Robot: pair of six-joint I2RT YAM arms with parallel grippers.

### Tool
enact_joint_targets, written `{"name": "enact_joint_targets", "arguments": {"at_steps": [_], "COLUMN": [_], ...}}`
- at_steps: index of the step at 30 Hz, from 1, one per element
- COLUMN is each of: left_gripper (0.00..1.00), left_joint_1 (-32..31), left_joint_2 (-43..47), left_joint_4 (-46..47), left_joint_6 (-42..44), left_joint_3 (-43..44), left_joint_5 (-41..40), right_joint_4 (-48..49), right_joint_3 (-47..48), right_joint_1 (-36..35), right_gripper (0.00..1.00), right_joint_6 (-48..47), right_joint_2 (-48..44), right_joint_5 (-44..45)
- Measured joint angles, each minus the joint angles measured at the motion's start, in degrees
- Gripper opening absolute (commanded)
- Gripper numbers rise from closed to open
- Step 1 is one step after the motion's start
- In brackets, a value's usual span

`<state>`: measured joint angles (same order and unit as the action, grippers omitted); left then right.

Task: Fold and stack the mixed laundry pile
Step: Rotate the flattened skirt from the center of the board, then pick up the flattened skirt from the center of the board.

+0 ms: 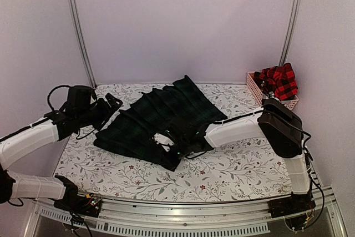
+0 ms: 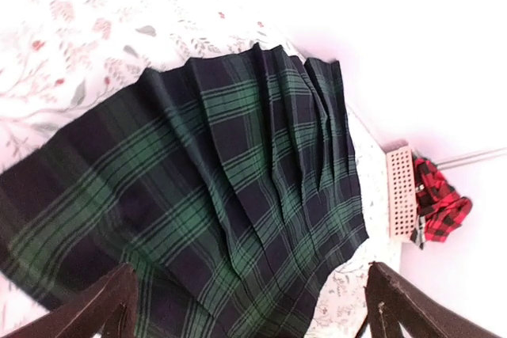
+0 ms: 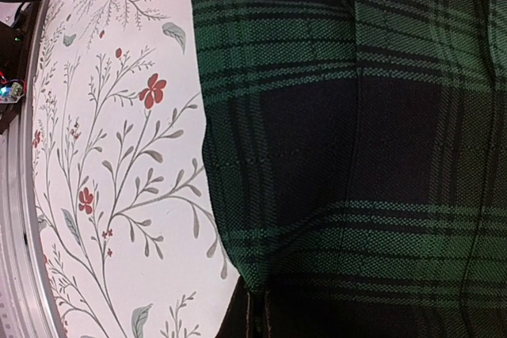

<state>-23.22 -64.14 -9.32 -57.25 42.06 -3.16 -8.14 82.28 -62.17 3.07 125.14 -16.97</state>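
Note:
A dark green tartan pleated piece [image 1: 161, 120] lies spread on the leaf-patterned table cloth [image 1: 222, 170]. My right gripper [image 1: 173, 147] is at its near edge, and the right wrist view shows the jaws [image 3: 257, 318] pinched shut on the tartan hem [image 3: 333, 156]. My left gripper [image 1: 112, 104] hovers open by the piece's left edge; its two dark fingers [image 2: 95, 310] stand wide apart over the tartan [image 2: 214, 187], holding nothing. A red-and-black checked flannel shirt [image 1: 279, 80] sits in the basket at the back right. No plain dark navy or black clothes are in view.
The pink slatted basket [image 1: 254, 86] stands at the back right corner against the wall and also shows in the left wrist view [image 2: 400, 191]. White walls with metal posts [image 1: 80, 31] enclose the table. A metal rail [image 1: 183, 215] runs along the near edge.

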Motion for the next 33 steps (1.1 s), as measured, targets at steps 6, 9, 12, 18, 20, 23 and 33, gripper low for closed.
{"name": "enact_joint_targets", "arguments": {"at_steps": [6,9,12,18,20,23,33], "left_gripper": [1.00,1.00,1.00,0.94,0.81,0.60,0.00], "left_joint_1": [-0.20,-0.24,-0.24,0.04,0.22,0.81,7.04], "left_joint_2": [14.14,15.39,13.66,3.10,0.33,-4.79,-10.43], "left_joint_4": [-6.69,-8.94,-8.94,-5.29,-1.99,3.56,9.31], "left_joint_6": [-12.39,-16.92,-19.69,-23.56,-24.09,-24.22,-20.44], "left_joint_3": [-14.14,-18.47,-20.20,-20.41,-20.09,-19.47,-17.38], "left_joint_5": [-0.24,-0.52,-0.96,-1.16,-1.20,-1.18,-1.03], "right_joint_4": [-0.85,-1.53,-2.14,-3.48,-3.76,-4.11,-8.57], "right_joint_3": [2.71,3.43,4.26,5.14,5.29,5.44,12.52], "right_joint_1": [0.00,0.02,0.04,0.04,0.04,0.07,0.02], "right_gripper": [0.00,0.00,0.00,0.00,0.00,0.00,0.00], "right_joint_6": [1.57,2.03,2.19,2.60,2.75,2.99,3.19], "right_joint_2": [1.81,2.14,2.56,2.82,2.89,2.89,5.88], "right_joint_5": [-1.68,-2.03,-2.45,-2.71,-2.80,-2.89,-4.98]}}
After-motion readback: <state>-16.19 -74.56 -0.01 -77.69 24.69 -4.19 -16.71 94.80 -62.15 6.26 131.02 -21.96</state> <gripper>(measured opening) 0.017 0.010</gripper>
